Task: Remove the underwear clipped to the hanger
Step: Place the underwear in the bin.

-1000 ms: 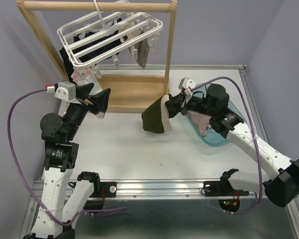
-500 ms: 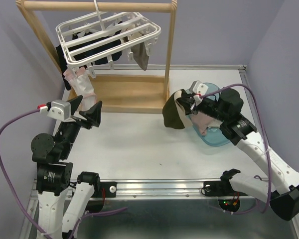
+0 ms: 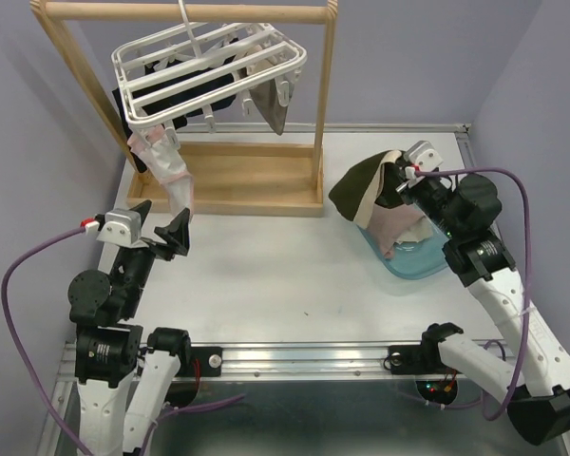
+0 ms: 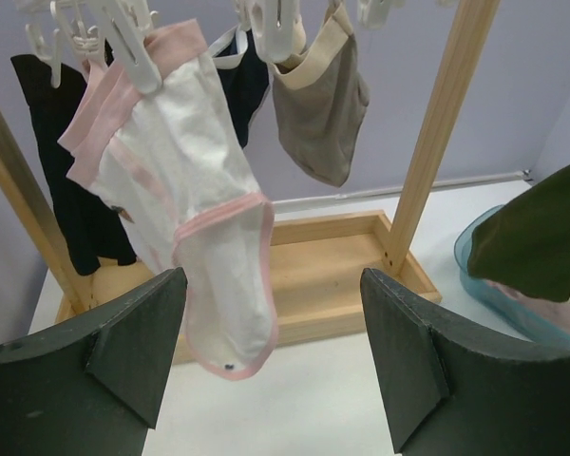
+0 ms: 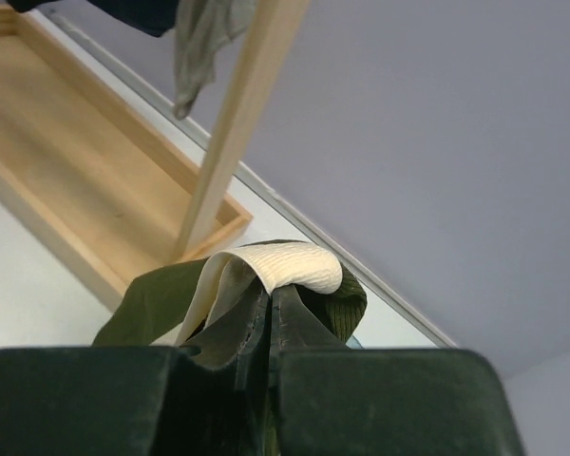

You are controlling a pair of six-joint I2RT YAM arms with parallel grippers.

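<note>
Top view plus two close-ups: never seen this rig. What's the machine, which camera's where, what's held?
Two robot arms bolted to a table. The wide picture is from a fixed camera above and behind; each close-up from a wrist camera. On it: a wooden stand carrying the white hanger with underwear clipped on, and a blue tub. The left pincer is open and empty, facing a white-and-pink piece. The right pincer is shut on an olive piece by the tub.
</note>
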